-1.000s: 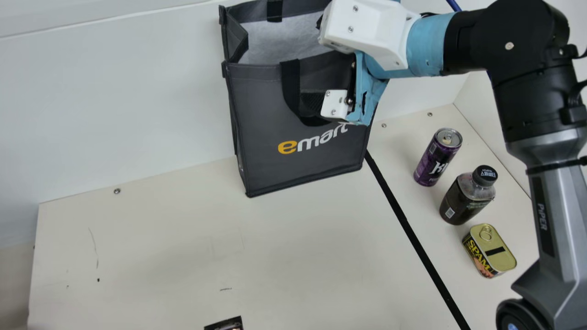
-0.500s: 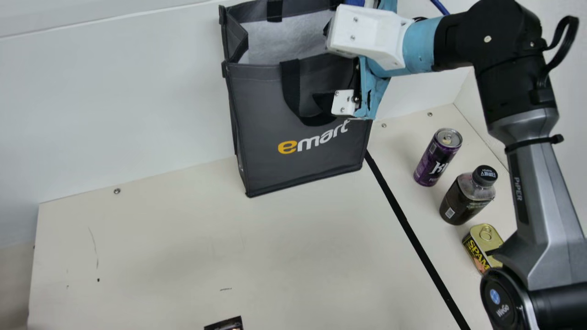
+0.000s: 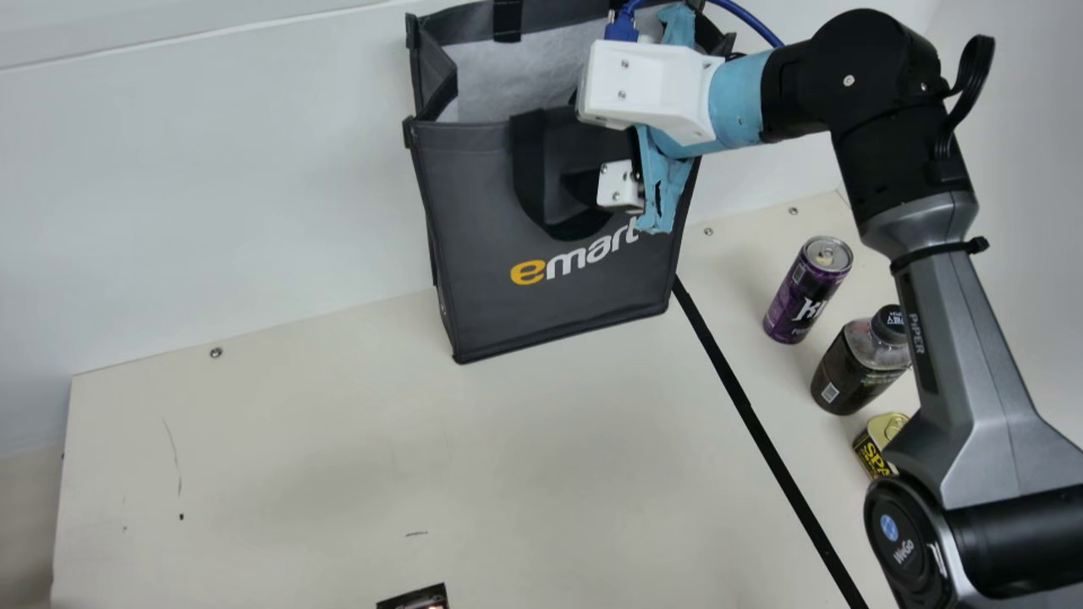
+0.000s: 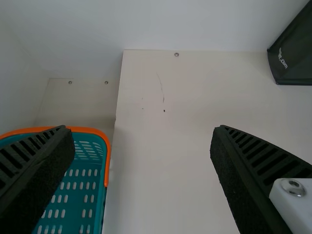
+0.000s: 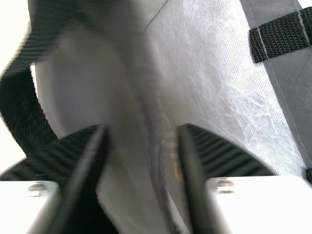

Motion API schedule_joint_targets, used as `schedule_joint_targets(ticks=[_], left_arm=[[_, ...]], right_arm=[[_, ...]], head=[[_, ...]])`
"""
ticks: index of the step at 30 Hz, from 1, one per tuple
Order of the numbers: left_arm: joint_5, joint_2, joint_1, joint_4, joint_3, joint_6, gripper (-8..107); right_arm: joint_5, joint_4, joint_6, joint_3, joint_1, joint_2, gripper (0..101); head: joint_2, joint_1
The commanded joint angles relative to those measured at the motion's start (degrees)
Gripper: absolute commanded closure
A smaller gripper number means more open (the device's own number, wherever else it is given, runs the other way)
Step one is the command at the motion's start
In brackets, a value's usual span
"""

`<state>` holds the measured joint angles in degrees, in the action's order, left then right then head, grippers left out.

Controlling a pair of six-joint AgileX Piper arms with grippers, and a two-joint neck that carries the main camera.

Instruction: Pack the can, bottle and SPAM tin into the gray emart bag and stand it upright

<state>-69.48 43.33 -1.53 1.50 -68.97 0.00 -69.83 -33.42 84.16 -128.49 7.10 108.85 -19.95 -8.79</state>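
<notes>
By the gray emart bag (image 3: 478, 228), right gripper (image 5: 144, 129), jaws apart, has just nudged its front handle (image 3: 529, 169); probably readying the mouth. Left gripper (image 4: 142, 127): jaws apart. Can (image 3: 799, 296), bottle (image 3: 854, 372), SPAM tin (image 3: 871, 448) right of bag, unpacked.

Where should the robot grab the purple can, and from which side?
Grip the purple can around its middle, probably from the side facing the emart bag: it stands upright, its straight round wall should suit a pinch, and the bottle is opposite.

Teal basket (image 4: 108, 161) w/ orange rim sits beside tbl (image 3: 338, 465); blk strip (image 3: 749, 413) crosses it; dark item (image 3: 415, 599), main view's btm edge
</notes>
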Motion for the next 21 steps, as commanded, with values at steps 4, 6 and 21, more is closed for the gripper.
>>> schedule_joint_targets(ticks=[4, 6, 21], left_arm=[[0.0, 0.0, 0.0, 0.0, 0.0, 0.0, 9], [0.0, 0.0, 0.0, 0.0, 0.0, 0.0, 9], [0.0, 0.0, 0.0, 0.0, 0.0, 0.0, 9]], right_arm=[[-0.1, -0.4, 0.2, 0.0, 0.0, 0.1, 100], [-0.1, -0.6, 0.2, 0.0, 0.0, 0.1, 101], [-0.1, -1.8, -0.6, 0.5, 0.6, -2.0, 101]], head=[[0.0, -1.2], [0.0, -1.2], [0.0, -1.2]])
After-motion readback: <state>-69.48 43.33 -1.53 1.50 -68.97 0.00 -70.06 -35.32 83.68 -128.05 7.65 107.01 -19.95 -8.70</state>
